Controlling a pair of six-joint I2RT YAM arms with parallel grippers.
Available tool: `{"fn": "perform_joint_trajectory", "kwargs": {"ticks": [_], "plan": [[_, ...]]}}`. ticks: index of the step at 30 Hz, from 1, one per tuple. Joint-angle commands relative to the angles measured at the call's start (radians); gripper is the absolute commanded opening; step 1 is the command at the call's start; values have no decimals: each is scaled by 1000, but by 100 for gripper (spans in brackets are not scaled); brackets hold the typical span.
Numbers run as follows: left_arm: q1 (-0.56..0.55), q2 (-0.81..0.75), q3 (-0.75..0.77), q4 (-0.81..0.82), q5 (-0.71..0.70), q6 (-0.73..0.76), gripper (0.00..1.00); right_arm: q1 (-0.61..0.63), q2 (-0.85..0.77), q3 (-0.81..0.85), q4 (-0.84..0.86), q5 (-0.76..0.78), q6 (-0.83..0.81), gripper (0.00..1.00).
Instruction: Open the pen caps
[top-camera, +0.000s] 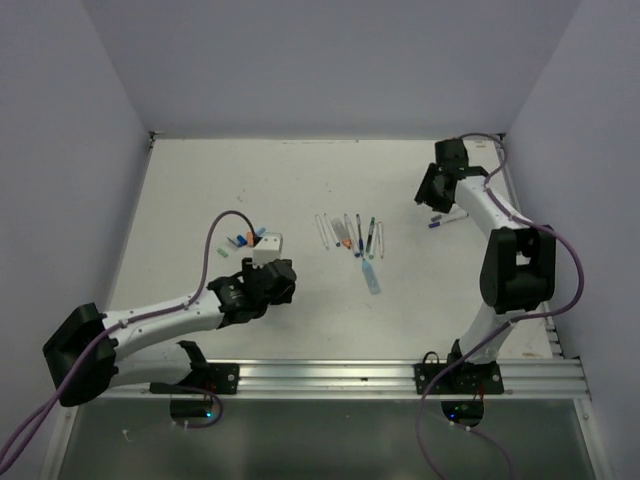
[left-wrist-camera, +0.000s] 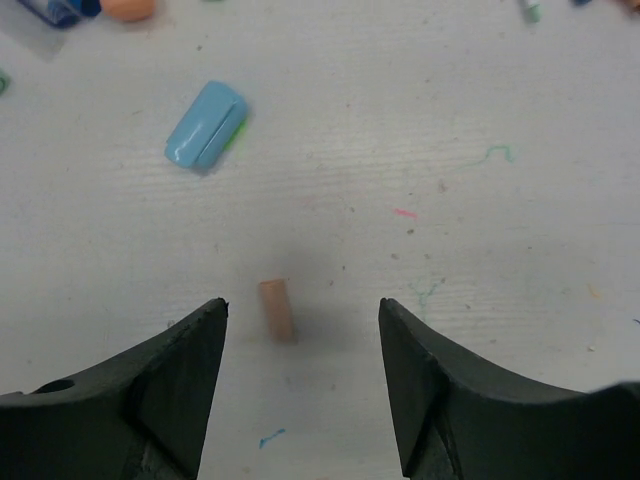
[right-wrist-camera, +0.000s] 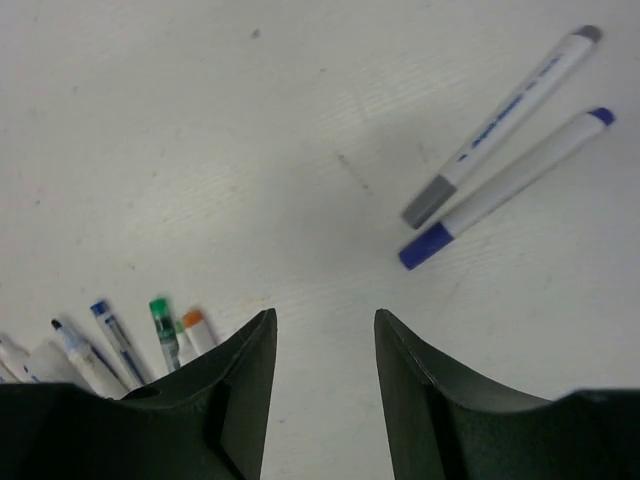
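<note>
The left gripper (left-wrist-camera: 302, 312) hangs low over the white tabletop (left-wrist-camera: 480, 230), its dark fingers spread and pinching nothing. A small pinkish-tan plastic cap (left-wrist-camera: 276, 310) sits on the table between the fingertips, touching neither. Beyond it lies a light blue plastic cap (left-wrist-camera: 205, 125), and farther off an orange cap (left-wrist-camera: 128, 8). The right gripper (right-wrist-camera: 325, 320), toward the table's far right, is spread and empty too. Near it lie a grey-ended white marker pen (right-wrist-camera: 500, 130) and a blue-ended white marker pen (right-wrist-camera: 510, 185), side by side. A row of thin pens (top-camera: 350, 235) lies mid-table.
</note>
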Motion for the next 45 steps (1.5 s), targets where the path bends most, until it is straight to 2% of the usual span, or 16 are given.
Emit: {"fn": "perform_joint_trajectory", "kwargs": {"ticks": [1,6,11,28,33,39,42,43,45], "plan": [[2,-100,29,138,24,138,66,-88,48,44,-70,43,90,47],[2,-158,26,264,148,271,67,-171,82,18,-42,61,165,44],[2,-143,13,312,211,305,67,-197,115,15,-27,74,186,43],[5,-129,-13,349,237,333,69,-217,235,67,-18,107,216,45],[7,-125,-17,352,242,333,70,-219,218,37,-24,127,209,43],[9,-119,-14,355,259,325,70,-217,191,-43,-24,135,199,31],[10,-117,-8,344,268,322,70,-219,180,-80,-16,126,186,16],[9,-117,0,341,274,322,70,-219,172,-92,-9,123,182,3],[12,-120,7,335,283,325,70,-217,145,-132,1,121,179,0]]}}
